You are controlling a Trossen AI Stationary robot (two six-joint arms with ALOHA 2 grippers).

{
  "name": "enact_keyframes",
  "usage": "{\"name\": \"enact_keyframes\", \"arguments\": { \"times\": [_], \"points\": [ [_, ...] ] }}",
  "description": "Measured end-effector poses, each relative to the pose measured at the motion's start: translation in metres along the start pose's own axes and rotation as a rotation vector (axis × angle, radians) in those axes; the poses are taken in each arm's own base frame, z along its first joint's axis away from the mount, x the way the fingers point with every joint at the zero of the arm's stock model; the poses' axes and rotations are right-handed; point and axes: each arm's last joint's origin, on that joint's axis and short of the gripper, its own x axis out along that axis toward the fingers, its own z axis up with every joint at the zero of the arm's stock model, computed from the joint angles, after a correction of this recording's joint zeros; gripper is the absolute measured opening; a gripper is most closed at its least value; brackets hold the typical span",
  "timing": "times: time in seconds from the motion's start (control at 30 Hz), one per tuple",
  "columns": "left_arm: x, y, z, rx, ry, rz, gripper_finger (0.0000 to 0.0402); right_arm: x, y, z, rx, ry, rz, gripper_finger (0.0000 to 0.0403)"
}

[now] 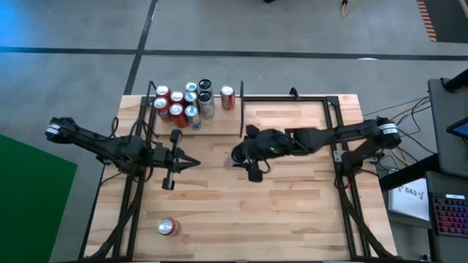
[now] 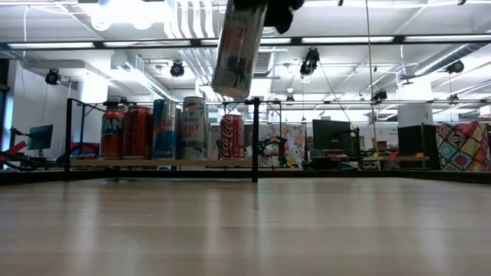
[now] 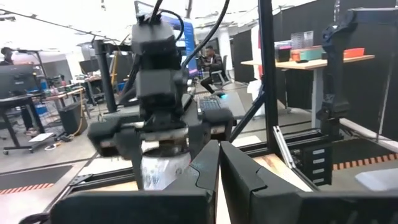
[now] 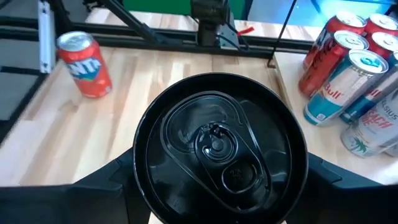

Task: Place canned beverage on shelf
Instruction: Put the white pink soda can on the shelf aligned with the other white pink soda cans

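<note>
A tall can with a black top [image 4: 217, 146] and a pale body [image 2: 239, 50] hangs high above the table's middle, with my right gripper [image 1: 245, 155] shut on it. My left gripper [image 1: 184, 162] is shut and holds nothing. It hovers to the left of the can, and its fingers [image 3: 217, 177] point at it. The shelf [image 2: 153, 162] runs along the far edge. Several cans [image 1: 183, 102] stand on its plank, left of the black upright rod [image 2: 255, 138]. One red can [image 1: 227, 97] stands next to that rod. My right gripper pinches the can's upper end, just below the top rim [image 3: 158, 146], between its two fingers [image 4: 102, 186], one on each side. The fingers come from the table's right side, slanting down. The can hangs below them, lifted clear of the table and slightly tilted.
An orange Fanta can [image 1: 168, 226] stands alone near the table's front left corner. Black frame rods [image 1: 340, 146] run along the left and right sides of the table. The table top to the right of the upright rod [image 1: 285, 99] shows bare wood.
</note>
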Motion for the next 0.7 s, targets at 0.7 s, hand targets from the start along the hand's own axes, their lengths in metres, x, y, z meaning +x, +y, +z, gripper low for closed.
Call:
{"name": "enact_keyframes", "arguments": {
  "times": [0.7],
  "points": [
    [-0.015, 0.01, 0.006, 0.108, 0.031, 0.245, 0.0, 0.064, -0.095, 0.025, -0.045, 0.12, 0.018, 0.0244]
  ]
}}
